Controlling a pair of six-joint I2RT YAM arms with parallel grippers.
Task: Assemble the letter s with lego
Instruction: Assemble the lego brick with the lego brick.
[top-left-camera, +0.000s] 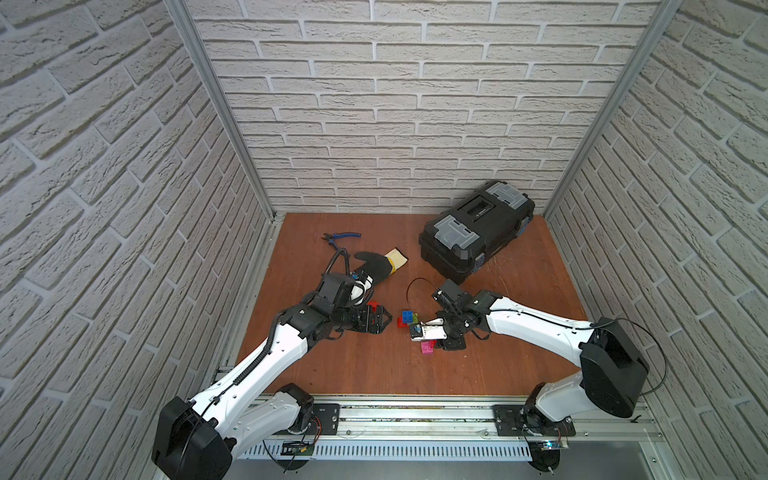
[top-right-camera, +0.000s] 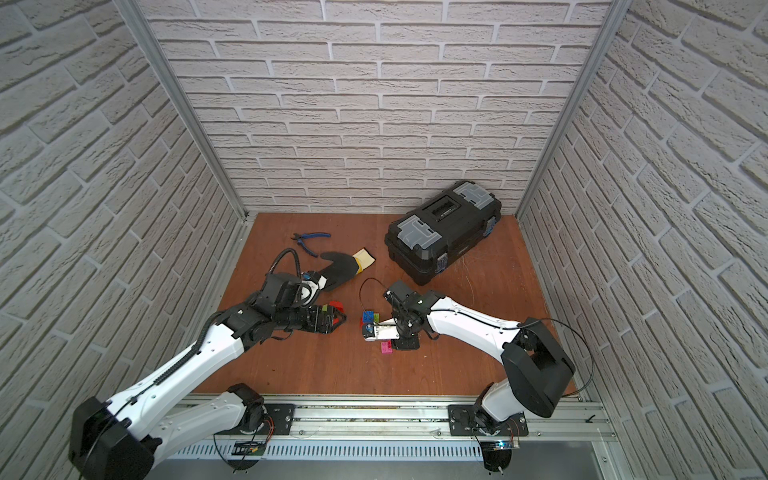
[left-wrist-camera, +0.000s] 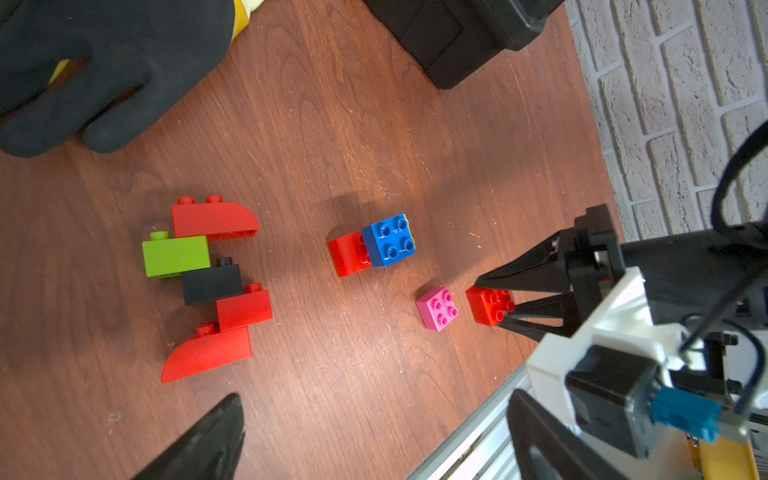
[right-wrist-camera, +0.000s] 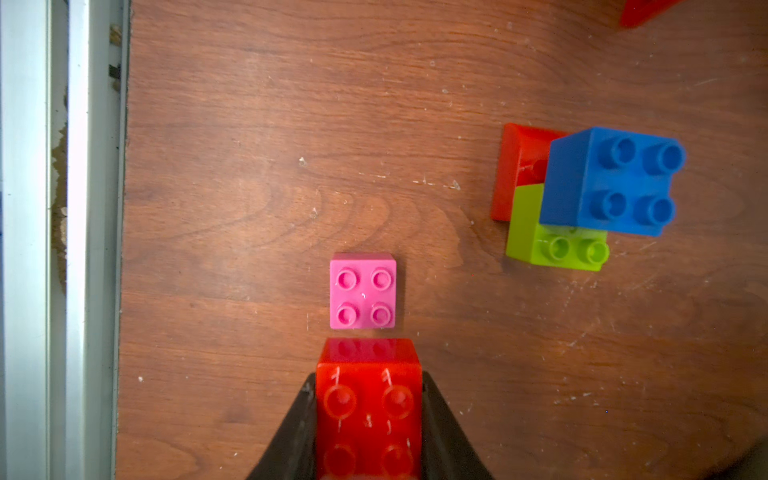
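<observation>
Right gripper (right-wrist-camera: 369, 376): 1 of 5 red bricks (left-wrist-camera: 214, 218)

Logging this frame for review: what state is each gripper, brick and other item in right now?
left gripper: open, empty.
right gripper: shut on red brick.
pink brick: loose, studs up.
blue brick: stacked on lime green brick.
brick cluster: red, green, black, joined, lying on their sides.
toolbox: closed.
glove: lying flat.
pliers: lying loose.

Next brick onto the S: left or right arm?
Right, likely. The right gripper is shut on a red brick beside the pink brick; the left gripper is open and empty near the partial S.
</observation>
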